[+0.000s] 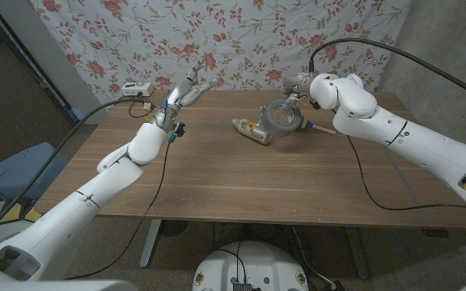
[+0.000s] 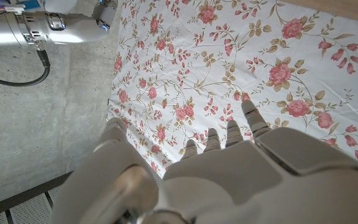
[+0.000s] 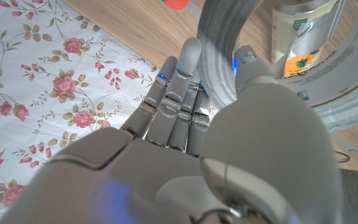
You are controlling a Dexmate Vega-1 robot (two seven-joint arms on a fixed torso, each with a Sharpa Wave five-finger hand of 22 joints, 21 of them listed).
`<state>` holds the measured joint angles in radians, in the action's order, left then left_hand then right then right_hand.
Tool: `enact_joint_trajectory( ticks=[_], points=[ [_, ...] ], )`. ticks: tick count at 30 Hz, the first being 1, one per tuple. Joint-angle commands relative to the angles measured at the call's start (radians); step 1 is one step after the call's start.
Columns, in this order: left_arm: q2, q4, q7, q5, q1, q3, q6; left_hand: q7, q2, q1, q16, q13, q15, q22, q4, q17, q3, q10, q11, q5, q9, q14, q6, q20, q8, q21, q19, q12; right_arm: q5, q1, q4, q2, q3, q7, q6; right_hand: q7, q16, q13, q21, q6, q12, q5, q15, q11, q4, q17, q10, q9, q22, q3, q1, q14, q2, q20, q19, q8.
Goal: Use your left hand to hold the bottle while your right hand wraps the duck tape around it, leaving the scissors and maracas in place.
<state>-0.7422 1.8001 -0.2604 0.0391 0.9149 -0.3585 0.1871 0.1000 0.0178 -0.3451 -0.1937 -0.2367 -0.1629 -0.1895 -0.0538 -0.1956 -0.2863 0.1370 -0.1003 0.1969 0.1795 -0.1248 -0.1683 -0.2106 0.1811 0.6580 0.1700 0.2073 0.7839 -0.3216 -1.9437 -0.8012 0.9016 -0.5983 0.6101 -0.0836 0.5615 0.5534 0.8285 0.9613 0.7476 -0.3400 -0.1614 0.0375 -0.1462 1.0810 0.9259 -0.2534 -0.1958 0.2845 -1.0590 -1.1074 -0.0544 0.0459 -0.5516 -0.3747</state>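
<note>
one wooden table (image 1: 241, 182) with a dark brown top, backed by a floral cloth (image 1: 233, 40) with red roses on white; grey concrete wall to the robot's right, a blue chair (image 1: 14, 174) beyond the table's left end

one bottle (image 1: 252, 130) lies on its side at mid-table, far half. one roll of grey duck tape (image 1: 285, 118) is held in the air just beside it on the robot's right, overlapping the bottle's end in the head view. right hand (image 1: 295, 85) grips the roll from above. right wrist view adds what the head view lacks: fingers (image 3: 180, 87) against the outside of the roll, thumb inside the ring, bottle label seen through the roll's hole, and a small red object at the frame edge, too cut off to identify

left hand (image 1: 186, 87) raised above the table's far left area, well apart from the bottle, fingers spread and holding nothing. left wrist view shows its fingertips (image 2: 253, 115) pointing at the floral cloth and concrete

one wooden handle (image 1: 324, 128) juts from behind the tape. one small white device (image 1: 136, 89) at the far left corner
</note>
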Motion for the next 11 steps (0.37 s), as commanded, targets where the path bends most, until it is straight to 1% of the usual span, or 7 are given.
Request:
enact_joint_trajectory(
  ticks=[1,2,4,5,8,11],
  points=[
    [-0.010,0.001,-0.006,-0.006,0.023,0.014,0.029,-0.005,-0.008,-0.004,-0.004,0.001,-0.002,-0.005,-0.008,-0.002,-0.001,0.012,0.001,0.004,0.001,-0.006,-0.021,-0.005,0.003,-0.002,0.167,0.005,0.132,-0.072,-0.003,0.036,-0.044,0.016,0.015,0.108,0.000,0.002,0.007,0.114,0.004,-0.006,-0.061,-0.085,0.003,0.003,0.127,-0.003,0.000,0.012,-0.131,-0.039,0.138,-0.004,0.002,-0.005],
    [-0.009,0.001,-0.006,-0.006,0.023,0.014,0.029,-0.005,-0.008,-0.004,-0.004,0.001,-0.002,-0.005,-0.008,-0.002,-0.001,0.012,0.002,0.004,0.001,-0.006,-0.020,-0.005,0.004,-0.003,0.167,0.005,0.134,-0.075,-0.003,0.038,-0.048,0.017,0.013,0.108,0.000,0.002,0.007,0.114,0.004,-0.006,-0.061,-0.085,0.003,0.003,0.127,-0.003,0.000,0.012,-0.131,-0.039,0.138,-0.004,0.002,-0.005],
    [-0.019,0.012,0.002,-0.005,0.031,0.017,0.017,-0.004,-0.008,-0.004,-0.004,0.001,-0.002,-0.005,-0.008,-0.002,-0.001,0.012,0.001,0.004,0.001,-0.007,-0.021,-0.005,0.004,-0.003,0.167,0.005,0.113,-0.108,-0.011,0.041,-0.076,0.062,0.009,0.108,0.000,0.002,0.007,0.114,0.004,-0.006,-0.061,-0.085,0.003,0.003,0.127,-0.003,0.000,0.012,-0.131,-0.039,0.138,-0.004,0.002,-0.005],
    [-0.020,0.011,0.006,-0.011,0.032,0.018,0.015,-0.003,-0.008,-0.004,-0.004,0.001,-0.002,-0.005,-0.008,-0.002,-0.001,0.013,0.002,0.004,0.001,-0.008,-0.021,-0.005,0.004,-0.004,0.167,0.005,0.113,-0.114,-0.010,0.043,-0.080,0.075,0.005,0.108,0.000,0.002,0.007,0.114,0.004,-0.006,-0.061,-0.085,0.003,0.003,0.127,-0.003,0.000,0.012,-0.131,-0.039,0.138,-0.004,0.002,-0.005],
    [-0.018,-0.001,0.016,-0.020,0.027,0.015,0.011,-0.003,-0.008,-0.003,-0.004,0.002,-0.003,-0.005,-0.009,-0.002,-0.001,0.014,0.002,0.004,0.001,-0.009,-0.022,-0.005,0.004,-0.005,0.168,0.005,0.100,-0.121,0.004,0.057,-0.090,0.090,-0.005,0.108,0.000,0.002,0.007,0.114,0.004,-0.006,-0.061,-0.085,0.003,0.003,0.127,-0.003,0.000,0.012,-0.131,-0.039,0.138,-0.004,0.002,-0.005],
    [-0.016,-0.014,0.023,-0.025,0.019,0.011,0.016,-0.003,-0.009,-0.003,-0.004,0.002,-0.004,-0.005,-0.009,-0.002,0.000,0.016,0.001,0.004,0.001,-0.011,-0.026,-0.005,0.003,-0.006,0.169,0.005,0.129,-0.111,0.023,0.071,-0.073,0.085,-0.002,0.108,0.000,0.002,0.007,0.114,0.004,-0.006,-0.061,-0.085,0.003,0.003,0.127,-0.003,0.000,0.012,-0.131,-0.039,0.138,-0.004,0.002,-0.005]
  ],
)
